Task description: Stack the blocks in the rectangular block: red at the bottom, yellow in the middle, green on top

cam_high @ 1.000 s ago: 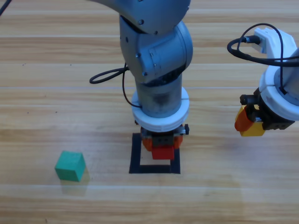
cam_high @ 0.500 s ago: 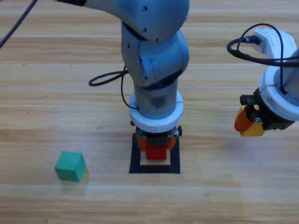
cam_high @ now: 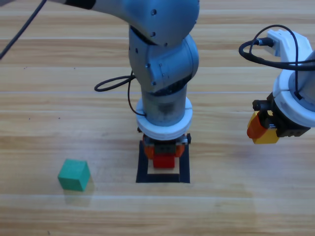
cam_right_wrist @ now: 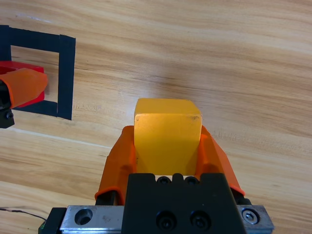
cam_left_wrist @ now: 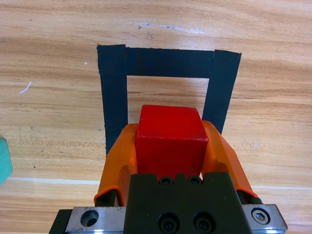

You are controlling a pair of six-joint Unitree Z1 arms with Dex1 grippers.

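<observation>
Red cube [cam_left_wrist: 169, 139] between left gripper [cam_left_wrist: 168, 146] jaws, over tape square [cam_left_wrist: 113, 87]

red cube [cam_left_wrist: 170, 134], yellow cube [cam_right_wrist: 167, 131], teal-green cube [cam_high: 74, 174], black tape square [cam_high: 142, 168], orange claws, wood-grain table [cam_high: 49, 98]

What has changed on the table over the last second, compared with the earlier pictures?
The left claw, shut on the small red cube, has carried it a little to the left and lower into the black tape square. The right claw stayed off to the right, shut on the small yellow cube, and the teal-green cube has not moved.
</observation>
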